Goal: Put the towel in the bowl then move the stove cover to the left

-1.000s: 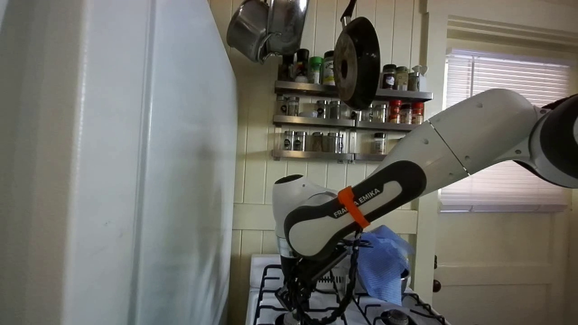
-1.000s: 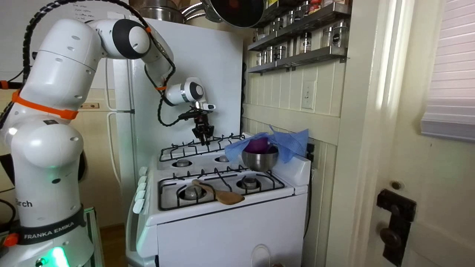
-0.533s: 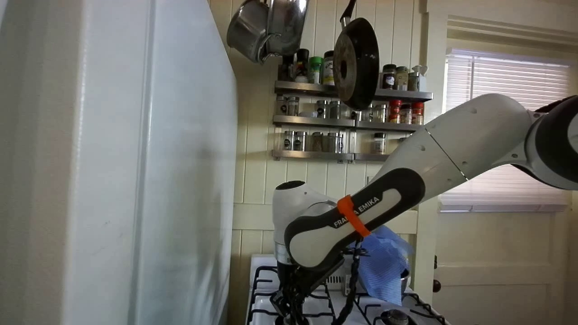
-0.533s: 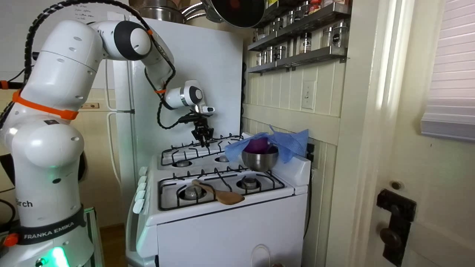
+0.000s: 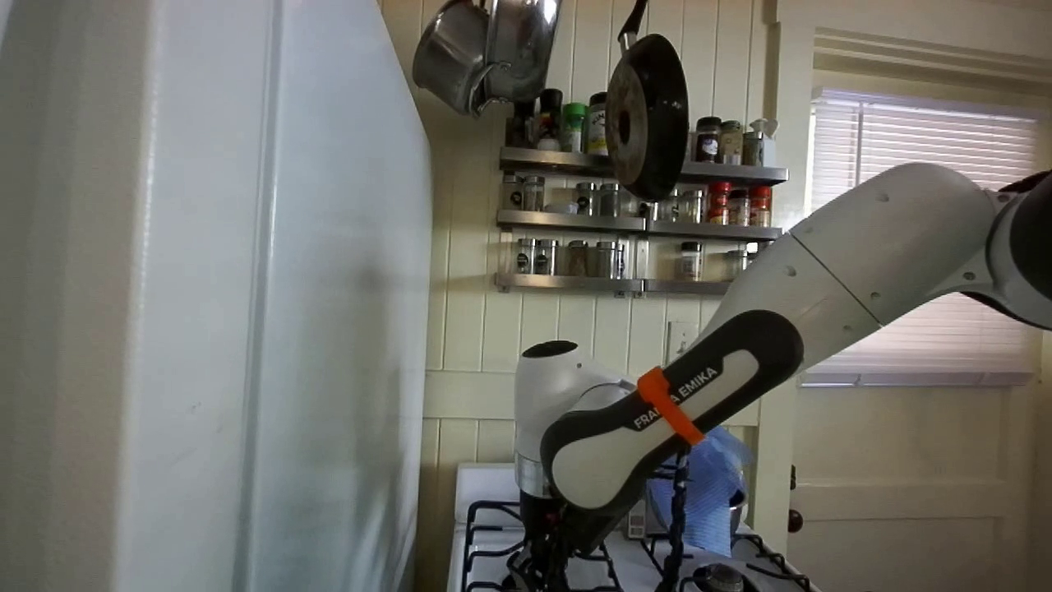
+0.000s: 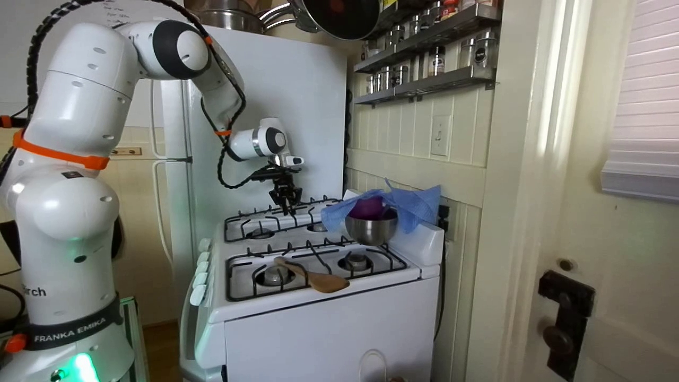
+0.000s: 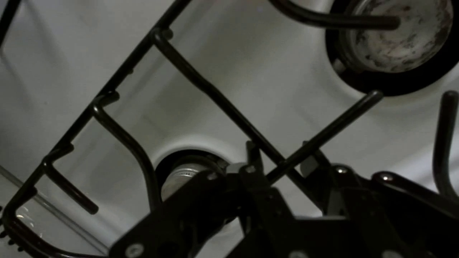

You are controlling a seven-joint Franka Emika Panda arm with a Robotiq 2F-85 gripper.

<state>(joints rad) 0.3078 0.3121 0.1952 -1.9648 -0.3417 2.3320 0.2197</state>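
The stove cover, a black metal grate, lies on the stove half by the refrigerator; it shows in both exterior views (image 5: 468, 543) (image 6: 226, 231) and close up in the wrist view (image 7: 215, 91). My gripper (image 6: 288, 213) is at this grate; in the wrist view its fingers (image 7: 280, 154) sit on either side of a bar crossing, closed in on it. In an exterior view the arm largely hides the gripper (image 5: 542, 567). The blue towel (image 6: 419, 204) (image 5: 708, 497) drapes over the steel bowl (image 6: 371, 232) and hangs past its rim. The gripper is apart from both.
A purple object (image 6: 367, 208) is in the bowl. A wooden spoon (image 6: 327, 283) lies across the other grate (image 6: 229, 276). The refrigerator (image 6: 302, 106) stands beside the stove. A hanging pan (image 5: 649, 115) and spice shelves (image 5: 575, 284) are above.
My gripper has moved down and slightly left in an exterior view. The grate has shifted the same way with it. Towel, bowl and spoon have not moved.
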